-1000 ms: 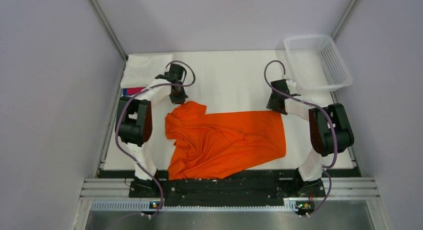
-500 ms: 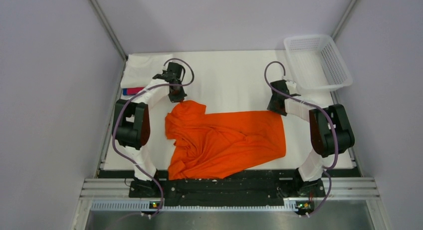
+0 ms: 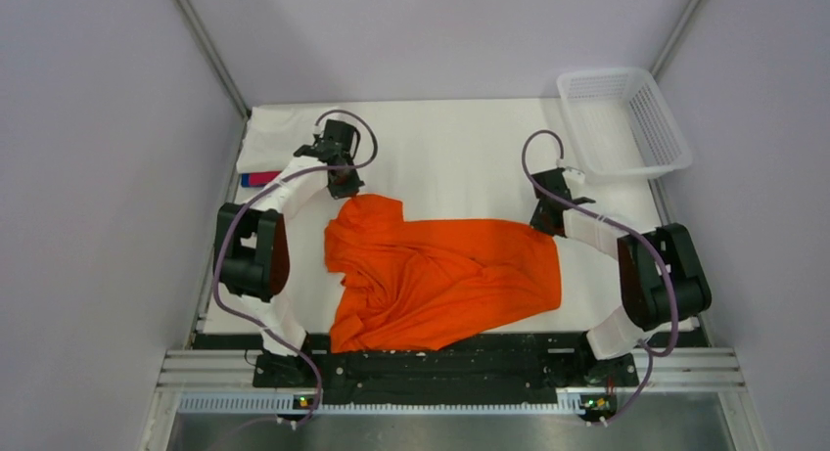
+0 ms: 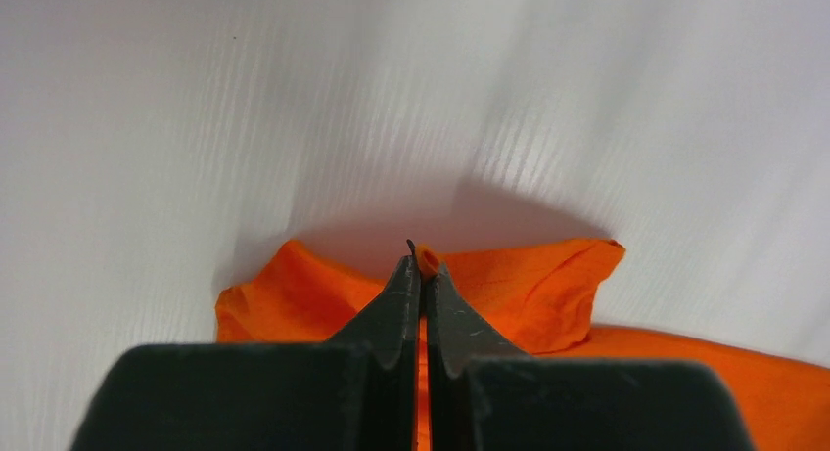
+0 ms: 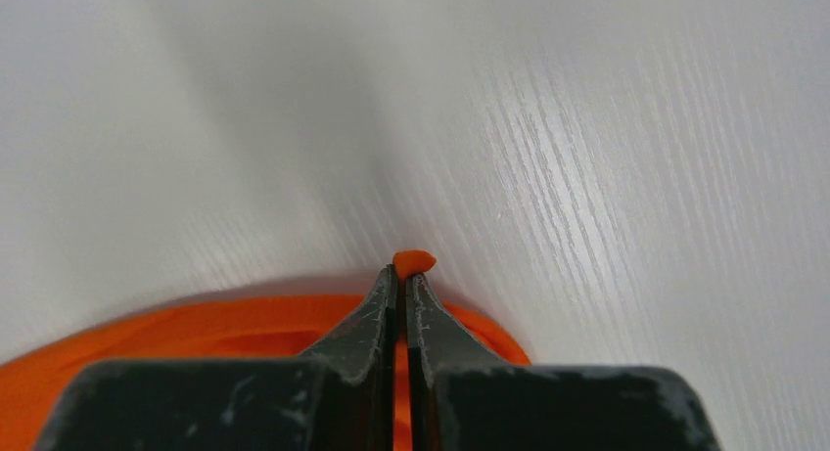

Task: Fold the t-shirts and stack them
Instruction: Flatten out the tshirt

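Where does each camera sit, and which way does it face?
Top external: above and behind the bases, looking down on the table; left arm and right arm show.
Left wrist: on that arm, looking along the shut left pincer gripping the orange t-shirt.
Right wrist: likewise along the right pincer, shut on the orange t-shirt.
Shared: all three show the orange t-shirt.
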{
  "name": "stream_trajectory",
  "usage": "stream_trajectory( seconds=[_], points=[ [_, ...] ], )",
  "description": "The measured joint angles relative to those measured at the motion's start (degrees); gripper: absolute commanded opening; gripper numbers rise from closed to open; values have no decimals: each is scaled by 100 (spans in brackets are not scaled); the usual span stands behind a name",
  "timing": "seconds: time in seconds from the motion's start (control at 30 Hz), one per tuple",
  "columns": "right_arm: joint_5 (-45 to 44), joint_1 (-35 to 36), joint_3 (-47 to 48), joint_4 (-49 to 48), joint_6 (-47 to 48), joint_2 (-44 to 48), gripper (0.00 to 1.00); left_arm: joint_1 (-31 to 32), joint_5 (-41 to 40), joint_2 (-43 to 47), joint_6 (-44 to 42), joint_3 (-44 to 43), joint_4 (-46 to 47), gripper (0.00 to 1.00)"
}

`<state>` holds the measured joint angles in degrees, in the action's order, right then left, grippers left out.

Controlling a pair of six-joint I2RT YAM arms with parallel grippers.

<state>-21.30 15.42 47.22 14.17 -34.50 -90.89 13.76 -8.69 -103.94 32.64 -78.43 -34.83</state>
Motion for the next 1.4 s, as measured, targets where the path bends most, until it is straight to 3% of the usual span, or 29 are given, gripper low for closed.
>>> stream_trajectory(
  seconds=[0.2, 0.33, 0.53, 0.7, 1.03, 1.23, 1.4],
  points=[
    [-33, 162, 31, 120, 240, 1189, 0, 0, -173, 1069, -11, 2, -55, 0],
    [-55, 304, 363, 299, 481, 2483, 0, 2, -168, 2450, -138, 7, -50, 0],
    [245, 431, 1408, 621, 802, 4194, 0, 22, -66, 4817, -398, -109, 295, 0],
    [828, 433, 2492, 957, 988, 5034, 0, 22, 177, 5866, -588, -848, 354, 0],
    [1945, 431, 4629, 1434, 1165, 5342, 0, 22, 1137, 6142, -839, -2691, 323, 0],
    [2135, 417, 4841, 1668, 1279, 5346, 0, 22, 1403, 6100, -885, -3014, 330, 0],
    [1652, 415, 4468, 1657, 1388, 5348, 0, 22, 1272, 5711, -979, -3073, 374, 0]
  ],
)
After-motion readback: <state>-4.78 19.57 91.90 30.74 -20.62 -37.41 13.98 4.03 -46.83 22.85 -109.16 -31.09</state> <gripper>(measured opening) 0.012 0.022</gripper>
